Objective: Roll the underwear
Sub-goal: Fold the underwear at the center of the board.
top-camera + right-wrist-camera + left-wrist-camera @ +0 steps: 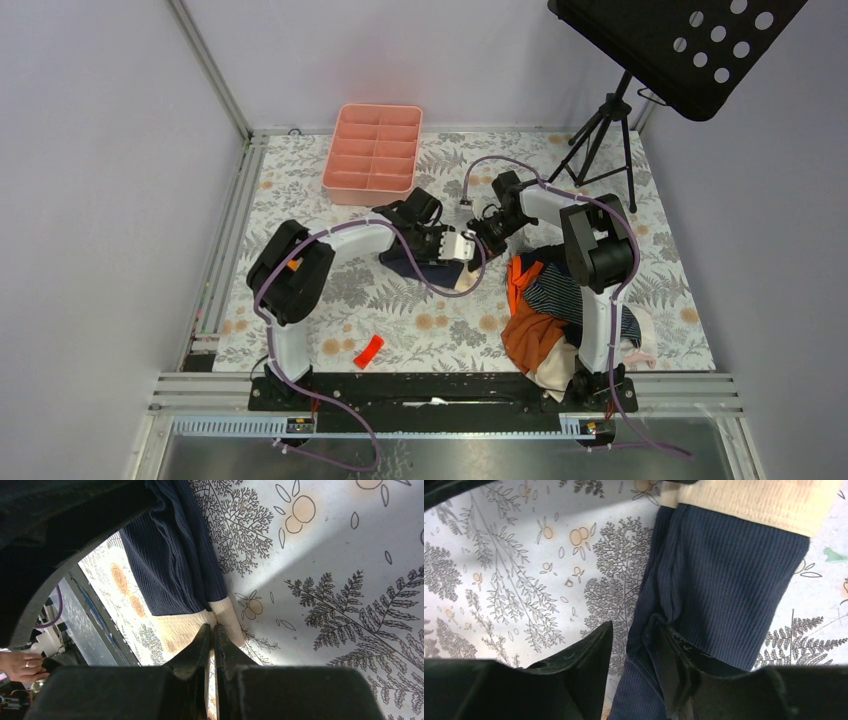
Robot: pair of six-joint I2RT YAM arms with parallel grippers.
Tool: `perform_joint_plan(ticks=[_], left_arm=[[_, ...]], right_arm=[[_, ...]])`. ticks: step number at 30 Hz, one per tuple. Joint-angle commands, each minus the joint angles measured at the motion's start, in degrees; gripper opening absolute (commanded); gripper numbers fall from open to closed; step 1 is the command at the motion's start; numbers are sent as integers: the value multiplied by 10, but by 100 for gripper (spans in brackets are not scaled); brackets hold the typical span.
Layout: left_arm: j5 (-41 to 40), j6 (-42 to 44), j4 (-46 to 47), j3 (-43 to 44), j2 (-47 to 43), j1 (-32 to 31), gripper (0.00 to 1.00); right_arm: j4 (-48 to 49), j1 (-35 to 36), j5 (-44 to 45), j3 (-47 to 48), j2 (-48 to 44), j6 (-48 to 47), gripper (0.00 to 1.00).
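Because the navy underwear [724,580], lying mid-frame in the top view, is light, soft ribbed cloth, I think it rolls easily yet may unroll; better to hold the tan waistband [754,502]. Left fingers [579,660] stand spread beside a fold; right fingers [197,650] pinch the waistband. Beyond: flowered worktop [400,330], pink tray [368,195], grey walls [100,150].

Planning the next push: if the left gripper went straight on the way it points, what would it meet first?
Probably the navy briefs: the open left gripper has one finger at the cloth, tan waistband farther ahead. Depth is unclear.
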Motion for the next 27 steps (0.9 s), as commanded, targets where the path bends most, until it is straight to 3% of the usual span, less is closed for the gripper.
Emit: perform_joint_plan(ticks=[1,4,11,17,27], left_arm=[[15,-39,26,1,-56,4,47],[50,-62,9,-2,-99,4,54],[118,-159,26,-44,-160,-17,54],[130,-250,57,-53,-114,-27,46],[85,-251,103,-69,-36,-29,44]], right_arm=[[7,-2,33,16,9,0,1],[5,-2,36,18,14,2,1],[13,-2,40,18,17,12,1],[12,-2,40,19,14,15,1],[9,-2,42,15,9,16,6]])
